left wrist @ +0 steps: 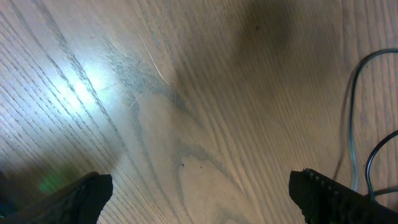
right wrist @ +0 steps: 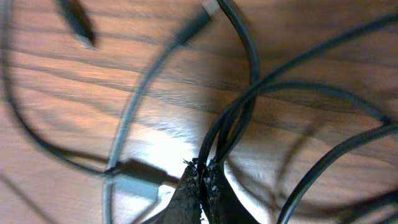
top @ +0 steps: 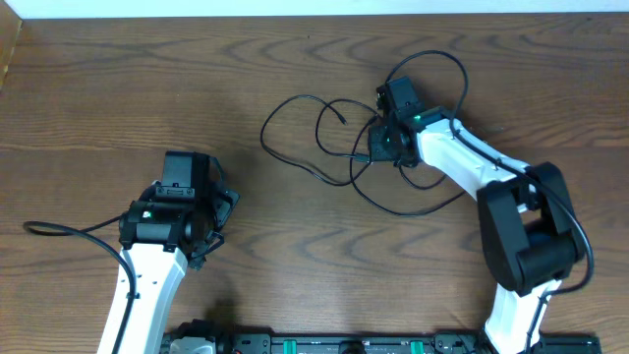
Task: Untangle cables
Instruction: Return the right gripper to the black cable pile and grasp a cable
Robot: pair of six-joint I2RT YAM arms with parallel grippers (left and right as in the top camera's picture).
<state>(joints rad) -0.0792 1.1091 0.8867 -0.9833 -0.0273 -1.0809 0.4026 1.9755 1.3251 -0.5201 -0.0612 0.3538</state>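
The cables [top: 352,147] lie in a loose tangle of thin black loops at the table's centre right. My right gripper [top: 378,141] is down in the tangle's right side. In the right wrist view it [right wrist: 202,173] is shut on a black cable [right wrist: 245,74] that rises from between the fingertips. Other black strands cross around it, and two small plug ends [right wrist: 81,28] show at the top. My left gripper [top: 218,224] stays at the left, well apart from the tangle. It is open [left wrist: 202,196] over bare wood, with only a cable strand [left wrist: 353,106] at the right edge.
The left arm's own thick black wire [top: 59,229] trails to the left. Bare wooden table [top: 118,88] lies between the two arms and along the far side. A black rail [top: 334,344] runs along the front edge.
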